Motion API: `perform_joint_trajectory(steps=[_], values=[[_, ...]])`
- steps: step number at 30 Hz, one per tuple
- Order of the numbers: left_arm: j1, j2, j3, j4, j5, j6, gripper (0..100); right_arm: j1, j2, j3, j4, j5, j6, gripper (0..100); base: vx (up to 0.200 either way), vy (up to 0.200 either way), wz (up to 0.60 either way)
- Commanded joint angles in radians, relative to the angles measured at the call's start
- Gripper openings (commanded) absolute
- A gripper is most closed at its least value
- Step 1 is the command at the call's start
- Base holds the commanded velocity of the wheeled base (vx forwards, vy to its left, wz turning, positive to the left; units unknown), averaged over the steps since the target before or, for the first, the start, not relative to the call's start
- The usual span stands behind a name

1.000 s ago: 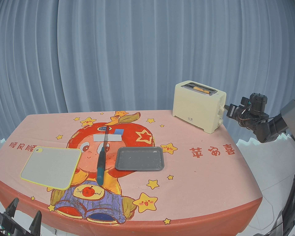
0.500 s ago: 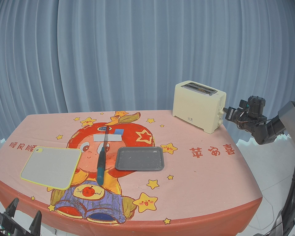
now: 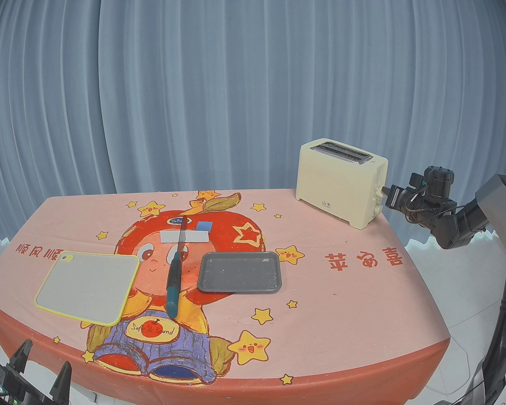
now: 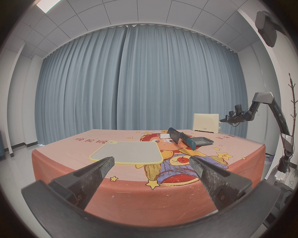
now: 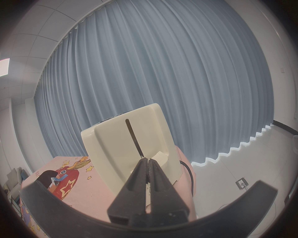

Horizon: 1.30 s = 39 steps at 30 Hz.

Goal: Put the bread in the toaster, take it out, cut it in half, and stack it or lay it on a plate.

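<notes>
A table point(image 3: 342, 306) draped in a pink cloth printed with a cartoon apple figure and yellow stars stands before a blue-grey pleated curtain point(image 3: 211, 95) that closes off the whole back of the room. The left wrist view also takes in a white tiled ceiling point(image 4: 139, 12), and a pale floor point(image 3: 464, 285) lies past the table's right edge. The cream toaster point(image 3: 340, 182) sits at the far right corner. Its two top slots look dark, and the bread is down inside. The right gripper point(image 3: 387, 190) is level with the toaster's end face, beyond the right edge. Its fingers are pressed together with nothing between them, and their tips rest by the lever point(image 5: 160, 156) at the low end of its slot. Toward the near left corner lies a grey cutting board point(image 3: 87, 287) with a yellow rim. Just beside it, toward the middle, is a knife point(image 3: 175, 274), with its teal handle toward the near edge and its blade pointing to the far edge across a white strip point(image 3: 184, 236). A small blue piece point(image 3: 203, 227) lies just beyond that strip. The grey rectangular plate point(image 3: 240, 254) lies on the knife's other side, close to it but apart. The left gripper point(image 3: 42, 366) hangs below the near left corner with its fingers spread wide and empty.
</notes>
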Motion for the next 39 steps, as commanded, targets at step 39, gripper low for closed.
perform_joint_trajectory(steps=[39], values=[[0.0, 0.0, 0.018, -0.001, 0.0, 0.0, 100, 0.025, -0.213, 0.106, -0.003, -0.01, -0.043, 0, 0.0, 0.0, 0.0]])
